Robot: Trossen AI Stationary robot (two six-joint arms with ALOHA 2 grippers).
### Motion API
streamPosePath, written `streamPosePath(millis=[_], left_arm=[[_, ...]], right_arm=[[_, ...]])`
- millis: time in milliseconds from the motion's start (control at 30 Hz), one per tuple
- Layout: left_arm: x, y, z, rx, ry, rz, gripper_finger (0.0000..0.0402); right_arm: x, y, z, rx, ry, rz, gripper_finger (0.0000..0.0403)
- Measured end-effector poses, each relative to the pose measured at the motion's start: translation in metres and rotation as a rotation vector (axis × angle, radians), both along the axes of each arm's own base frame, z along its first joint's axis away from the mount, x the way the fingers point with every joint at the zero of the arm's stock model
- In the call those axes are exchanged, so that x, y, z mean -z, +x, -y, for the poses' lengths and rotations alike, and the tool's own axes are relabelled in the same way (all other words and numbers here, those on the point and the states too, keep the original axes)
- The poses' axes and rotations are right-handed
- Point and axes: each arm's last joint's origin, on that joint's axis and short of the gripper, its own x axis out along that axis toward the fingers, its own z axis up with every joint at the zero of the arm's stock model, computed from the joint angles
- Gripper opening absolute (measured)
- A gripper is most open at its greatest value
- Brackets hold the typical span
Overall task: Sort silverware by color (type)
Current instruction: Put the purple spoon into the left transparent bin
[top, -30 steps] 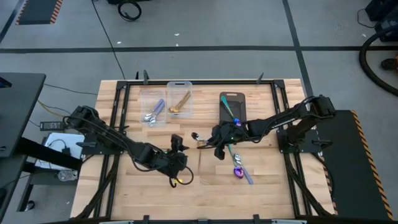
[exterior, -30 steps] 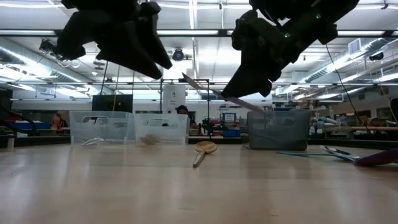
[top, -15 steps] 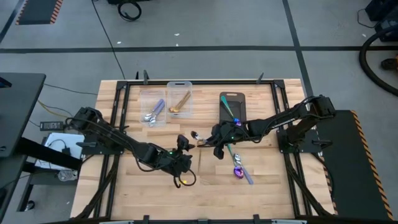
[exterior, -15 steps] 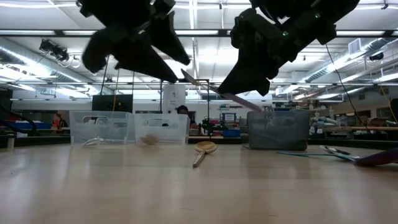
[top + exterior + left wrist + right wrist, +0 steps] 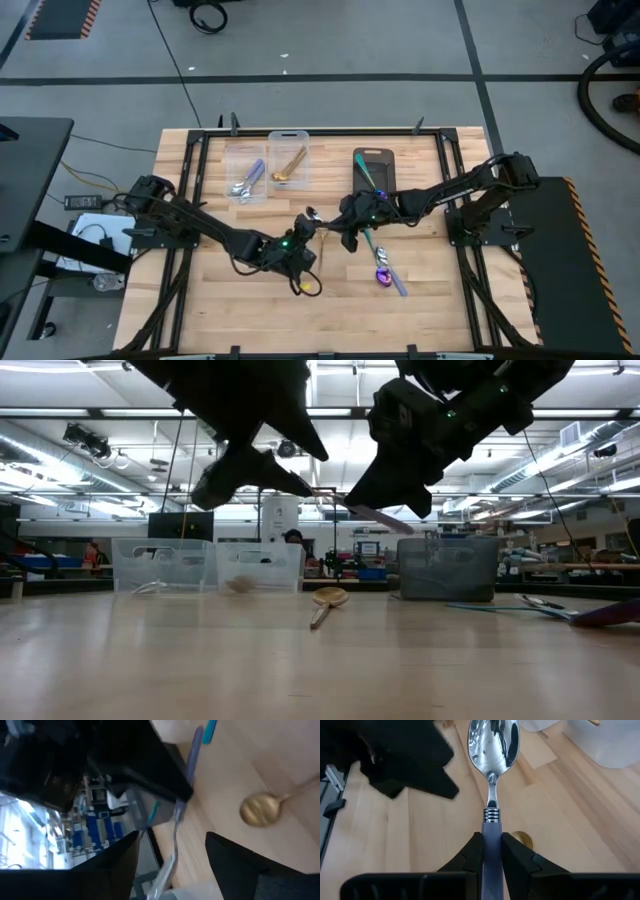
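My right gripper (image 5: 338, 225) hovers over the middle of the table, shut on a silver spoon with a lavender handle (image 5: 491, 795). The spoon's bowl (image 5: 312, 214) points toward the left arm. My left gripper (image 5: 306, 230) is open, and its two fingers (image 5: 125, 860) stand on either side of the spoon's bowl end (image 5: 172, 845); I see no touch. A gold spoon (image 5: 327, 600) lies flat on the table under both grippers. A blue-purple spoon with a teal handle and a silver one with a lavender handle lie toward the near right. My right gripper pinches the spoon's lavender handle (image 5: 491, 837) between its two fingers, close behind the ribbed collar. The fingers come from the table's right and lie along the handle. The spoon is lifted clear and roughly level, its bowl (image 5: 492, 740) sticking out ahead.
Two clear bins (image 5: 268, 165) stand at the far side, one with lavender-handled spoons (image 5: 247, 178), one with gold spoons (image 5: 290, 165). A dark grey bin (image 5: 373, 172) beside them holds a teal-handled spoon. Bare wood lies along the near edge.
My left gripper has moved toward the table's right, up to the spoon that the right gripper holds, and now has its open fingers around the bowl end. The right gripper and its spoon have kept still.
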Motion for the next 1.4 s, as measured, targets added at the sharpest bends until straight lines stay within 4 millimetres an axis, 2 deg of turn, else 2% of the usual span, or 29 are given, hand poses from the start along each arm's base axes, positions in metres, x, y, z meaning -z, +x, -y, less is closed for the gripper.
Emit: streamPosePath(millis=[267, 567, 767, 933, 1000, 1133, 1400], left_arm=[[0.004, 0.009, -0.017, -0.021, 0.058, -0.04, 0.0214], [0.003, 0.013, -0.028, -0.008, 0.131, -0.094, 0.0167], [0.003, 0.014, -0.029, 0.008, 0.118, -0.099, 0.011], [0.003, 0.014, -0.028, 0.03, 0.129, -0.117, 0.0034], [0.003, 0.014, -0.028, 0.036, 0.109, -0.108, 0.0014], [0.003, 0.014, -0.028, 0.045, 0.08, -0.098, 0.001], [0.006, 0.011, -0.025, 0.024, 0.023, -0.087, 0.001]], right_arm=[[-0.002, 0.001, 0.0, 0.028, 0.049, 0.019, 0.0059], [-0.004, 0.003, 0.0, 0.032, 0.059, 0.055, 0.0059], [-0.005, 0.003, 0.0, 0.032, 0.06, 0.062, 0.0059], [-0.006, 0.004, 0.0, 0.024, 0.05, 0.076, 0.0062], [-0.006, 0.004, 0.0, 0.022, 0.046, 0.077, 0.0068], [-0.007, 0.004, 0.0, 0.013, 0.024, 0.085, 0.0093], [-0.011, 0.004, 0.0, -0.051, 0.008, 0.102, 0.0176]])
